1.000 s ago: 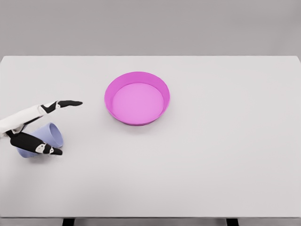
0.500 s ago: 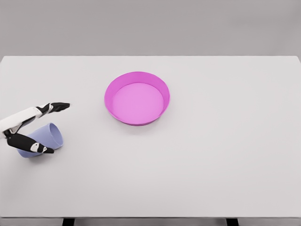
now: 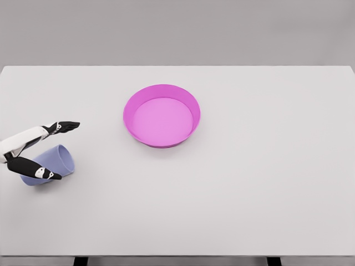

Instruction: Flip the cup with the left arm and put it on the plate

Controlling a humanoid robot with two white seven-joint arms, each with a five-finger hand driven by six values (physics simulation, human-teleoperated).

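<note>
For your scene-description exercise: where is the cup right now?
In the head view the cup lies on its side near the table's left edge, between the left hand's spread fingers, well left of and nearer than the plate.

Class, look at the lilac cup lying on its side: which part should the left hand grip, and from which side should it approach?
Grip the cup around its side wall, coming from the left, where the open left hand already brackets it. It lies tipped, mouth facing right, so the wall is exposed.
</note>
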